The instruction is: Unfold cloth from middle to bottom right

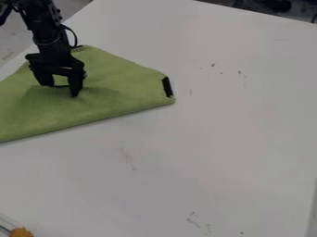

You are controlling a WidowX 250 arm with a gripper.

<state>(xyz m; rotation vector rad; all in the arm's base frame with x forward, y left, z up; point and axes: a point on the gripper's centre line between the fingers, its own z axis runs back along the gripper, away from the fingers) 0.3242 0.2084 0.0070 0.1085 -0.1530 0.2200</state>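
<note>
The black arm (46, 28) comes in from the upper left of the camera view, with a thin cable (73, 37) looping out from its side. Its claw (60, 90) hangs down over the green cloth (117, 85), with its two fingers standing apart and their tips down at the fabric. Green shows in the gap between them, and soft creases spread in the cloth around the tips.

The cloth lies on the upper left part of the white tabletop (229, 125), running out of view at the left edge. One corner points up behind the claw, and another, blunter one points right. A short black strip (167, 87) sits at that right end. The long near edge slants from the left side of the view up to the right end.

Small dark smudges dot the tabletop to the right of the cloth and near the bottom. In the bottom left corner is part of an orange object (21, 232).
</note>
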